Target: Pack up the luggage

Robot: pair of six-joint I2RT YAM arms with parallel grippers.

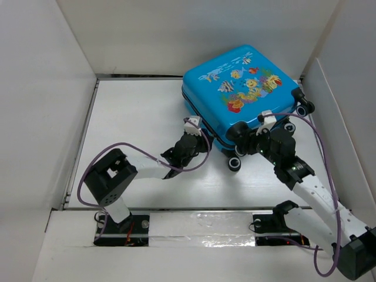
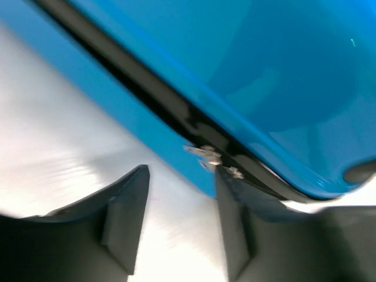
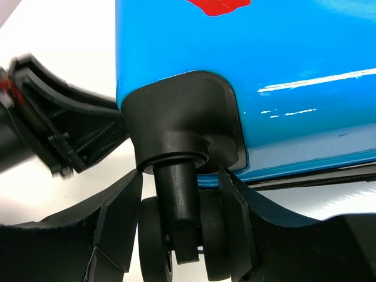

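The luggage (image 1: 241, 88) lies flat and closed at the back right of the table, with its fish print facing up. My left gripper (image 1: 192, 124) sits at its near left side. In the left wrist view it (image 2: 182, 170) is open over bare table, and the metal zipper pull (image 2: 208, 155) on the black seam of the blue shell (image 2: 264, 70) lies just off the right fingertip. My right gripper (image 1: 249, 138) is at the near corner of the case. In the right wrist view it (image 3: 182, 175) is closed around a black caster wheel (image 3: 151, 241) under the shell (image 3: 264, 59).
Three more casters (image 1: 235, 163) (image 1: 289, 126) (image 1: 304, 108) stick out along the case's near right side. White walls (image 1: 41, 106) enclose the table on the left, back and right. Purple cables (image 1: 329, 176) loop off both arms. The left arm's gripper body (image 3: 53, 135) shows in the right wrist view.
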